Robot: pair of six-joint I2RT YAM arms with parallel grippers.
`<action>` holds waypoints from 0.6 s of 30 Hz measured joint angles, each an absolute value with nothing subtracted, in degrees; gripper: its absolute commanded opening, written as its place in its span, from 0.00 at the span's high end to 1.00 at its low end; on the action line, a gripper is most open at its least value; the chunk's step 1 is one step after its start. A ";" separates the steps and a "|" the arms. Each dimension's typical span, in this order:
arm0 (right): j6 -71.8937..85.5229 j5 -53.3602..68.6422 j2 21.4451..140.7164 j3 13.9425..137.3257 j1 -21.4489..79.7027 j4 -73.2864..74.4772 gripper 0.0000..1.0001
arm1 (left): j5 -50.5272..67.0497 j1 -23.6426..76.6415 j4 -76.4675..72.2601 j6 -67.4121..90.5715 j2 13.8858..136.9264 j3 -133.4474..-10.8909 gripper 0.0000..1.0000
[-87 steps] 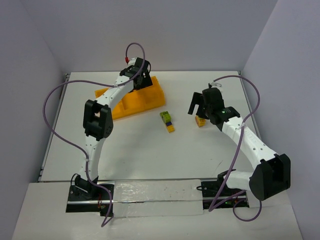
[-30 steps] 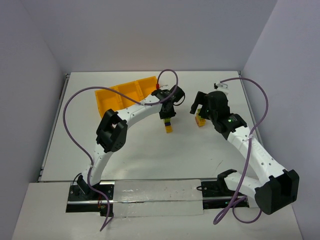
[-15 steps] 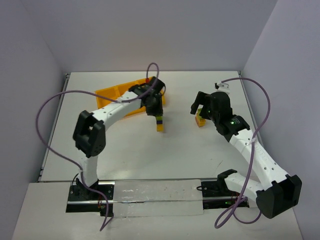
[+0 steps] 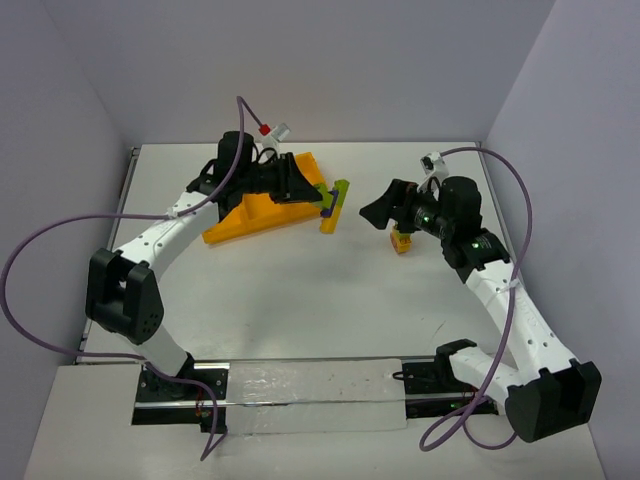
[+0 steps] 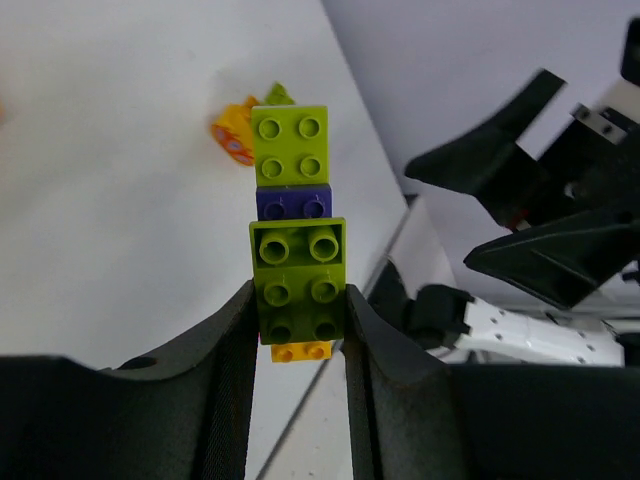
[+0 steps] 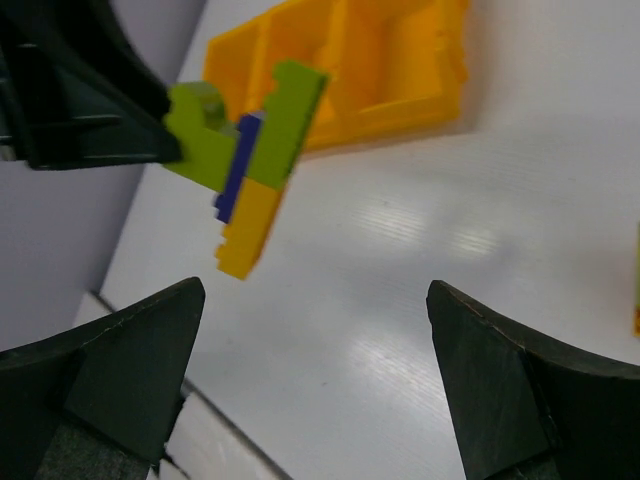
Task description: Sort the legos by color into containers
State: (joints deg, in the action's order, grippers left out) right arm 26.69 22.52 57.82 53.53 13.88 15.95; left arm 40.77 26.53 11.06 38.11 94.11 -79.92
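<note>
My left gripper (image 4: pixel 320 196) is shut on a stack of legos (image 4: pixel 338 195), lime green, dark purple and orange-yellow, held tilted in the air just right of the orange-yellow tray (image 4: pixel 240 222). In the left wrist view the stack (image 5: pixel 298 265) sits between the jaws of this gripper (image 5: pixel 298 315), pinched at its lower green brick. My right gripper (image 4: pixel 380 211) stands wide open, facing the stack from the right. Its wrist view shows the stack (image 6: pixel 250 175) up left of the open jaws (image 6: pixel 312 300) and the tray's compartments (image 6: pixel 385 60) behind. A second small orange-yellow and green stack (image 4: pixel 402 241) rests on the table below the right gripper.
The tray is partly covered by my left wrist. In the left wrist view the right arm's black fingers (image 5: pixel 500 165) loom close at the right, with the small stack (image 5: pixel 238 135) on the table beyond. Grey walls close in the table at the back and sides.
The left arm picked the tall stack off the table and swung back, now holding it tilted in the air by the tray. The right gripper turned to face it, still open.
</note>
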 measured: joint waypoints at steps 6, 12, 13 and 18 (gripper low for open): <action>30.97 35.00 59.61 51.24 13.08 7.31 0.00 | 52.20 26.52 -3.62 45.64 94.08 -74.84 1.00; 36.70 40.95 61.46 48.43 12.34 -1.16 0.00 | 57.53 26.52 -16.48 52.48 94.08 -74.47 1.00; 37.60 41.60 61.75 48.03 12.29 -2.60 0.00 | 58.18 26.52 -18.61 53.80 94.08 -74.38 1.00; 41.74 44.78 62.39 46.17 12.16 -9.44 0.03 | 60.62 26.46 -27.15 59.36 94.13 -73.31 1.00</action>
State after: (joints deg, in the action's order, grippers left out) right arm 41.74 44.78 62.39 46.17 12.16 -9.44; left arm 60.62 26.46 -27.15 59.36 94.13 -73.31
